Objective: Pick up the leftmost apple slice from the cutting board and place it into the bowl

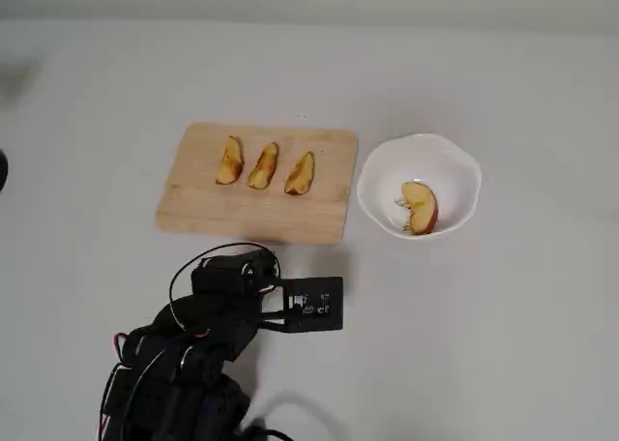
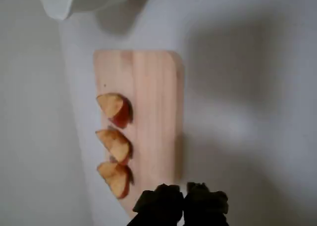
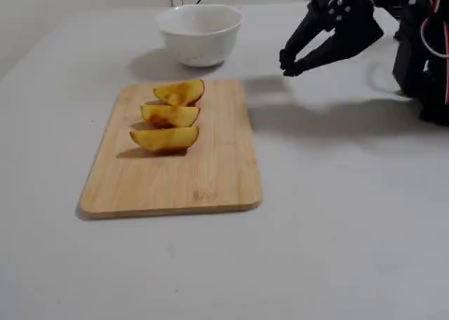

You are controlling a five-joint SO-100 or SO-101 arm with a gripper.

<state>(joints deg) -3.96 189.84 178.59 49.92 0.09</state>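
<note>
You are looking at a plain white table where one apple slice is already lying in the single white bowl, well beyond the fingertips. The gripper is hanging empty off the cutting board, its tips pressed together and pinching nothing. Three narrower slices are sitting in a row on the one board, so the placing looks unfinished.

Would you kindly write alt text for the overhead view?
One apple slice lies in the white bowl, right of a cutting board holding three narrower slices in a row. The black arm sits below, its gripper empty.
</note>
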